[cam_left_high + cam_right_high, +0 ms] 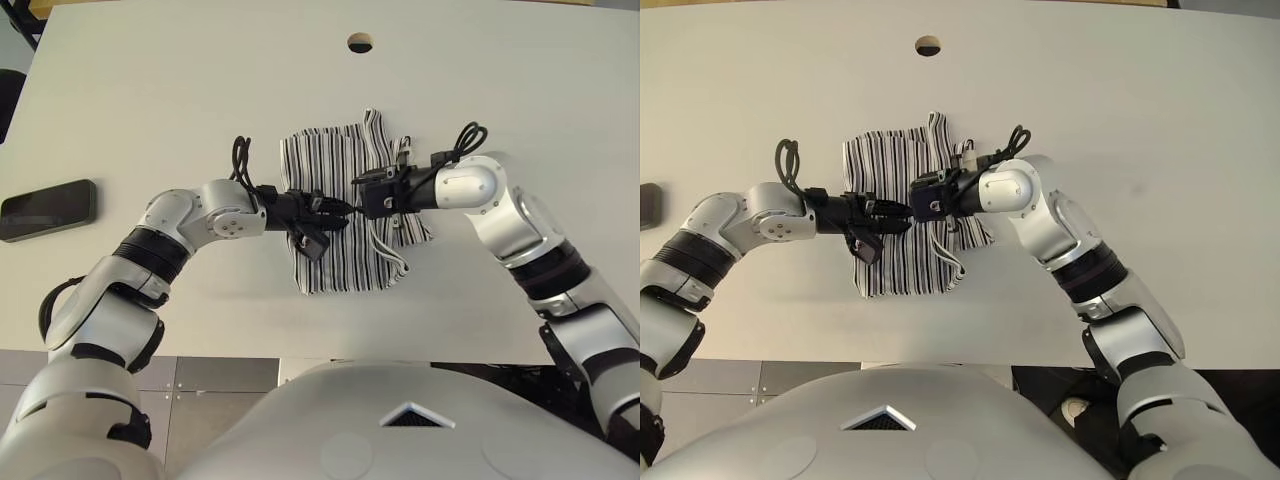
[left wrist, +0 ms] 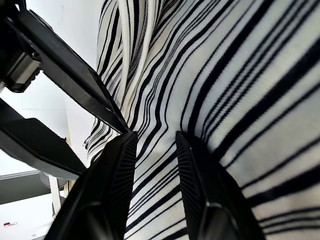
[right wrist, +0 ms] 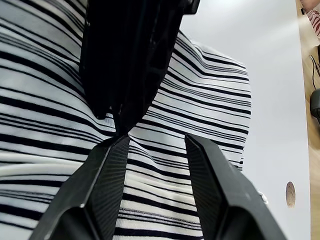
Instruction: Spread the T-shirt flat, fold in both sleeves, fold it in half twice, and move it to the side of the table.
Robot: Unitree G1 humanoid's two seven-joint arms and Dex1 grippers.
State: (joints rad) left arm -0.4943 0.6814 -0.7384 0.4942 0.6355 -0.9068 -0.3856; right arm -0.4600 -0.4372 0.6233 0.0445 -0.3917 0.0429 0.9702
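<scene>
We see a black-and-white striped T-shirt (image 1: 320, 160) lying near the middle of a broad white table (image 1: 150, 100), folded into a rough rectangle with its stripes running away from the robot. One narrow striped flap sticks out past the far right corner of the folded shape, and a pale hem edge curls loosely along the near right side. The left arm comes in from the left and the right arm from the right, so the two grippers meet almost tip to tip over the centre of the shirt. The left gripper (image 2: 155, 134) has its two black ribbed fingers parted by a narrow gap, with striped cloth showing between them. They sit right down at the fabric, though we cannot tell whether they pinch any of it. The right gripper (image 3: 157, 137) is spread a little wider, its fingers also low over the stripes and with nothing visibly clamped between them. The dark body of the left gripper sits just beyond its fingertips. Well to the left of the shirt, near the table's left edge, lies a flat dark rectangular object (image 1: 48, 210), possibly a phone. A small round hole (image 1: 360, 43) opens in the tabletop on the far side, beyond the shirt.
</scene>
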